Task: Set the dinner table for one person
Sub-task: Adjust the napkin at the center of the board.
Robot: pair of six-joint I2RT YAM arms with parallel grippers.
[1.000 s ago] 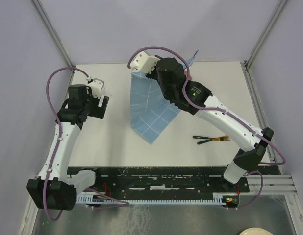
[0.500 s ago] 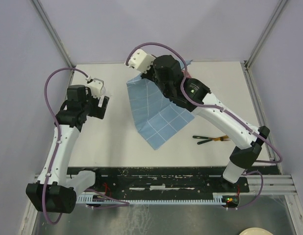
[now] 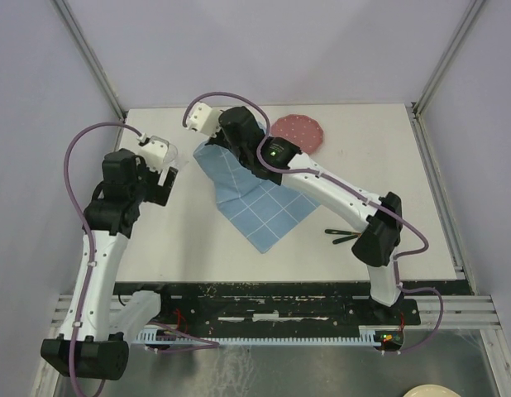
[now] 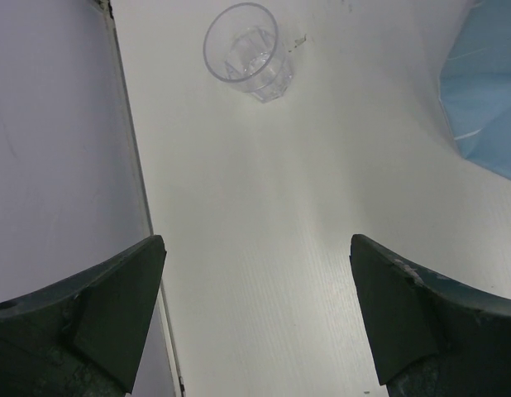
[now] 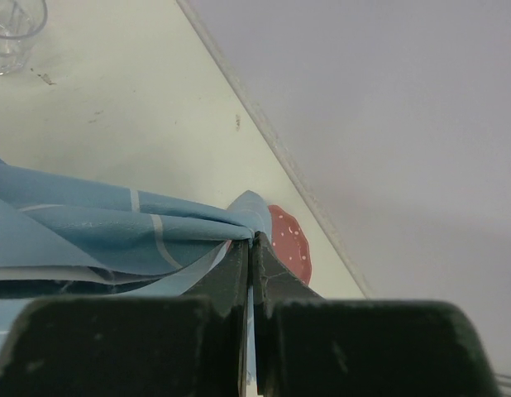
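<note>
The dinner table (image 3: pixel 189 240) is a white square tabletop. A blue grid placemat (image 3: pixel 260 203) lies partly spread on it, with its far corner lifted. My right gripper (image 5: pixel 252 240) is shut on that bunched corner, at the back centre of the table. A red speckled plate (image 3: pixel 298 132) sits to the right of it, and shows beyond the fingertips as the plate (image 5: pixel 290 244) in the right wrist view. My left gripper (image 4: pixel 255 248) hangs open over bare table near the left edge, nothing between its fingers. A clear glass (image 4: pixel 245 51) stands upright ahead of it.
Dark-handled cutlery (image 3: pixel 348 236) lies on the right side of the table, partly under my right arm. A metal rail (image 4: pixel 136 165) and a grey wall run along the left edge. The placemat's edge (image 4: pixel 487 99) lies to the right of the left gripper.
My right arm has swung left and down with the placemat, so more cloth lies on the table and the red plate is uncovered. The left arm shifted slightly, still open.
</note>
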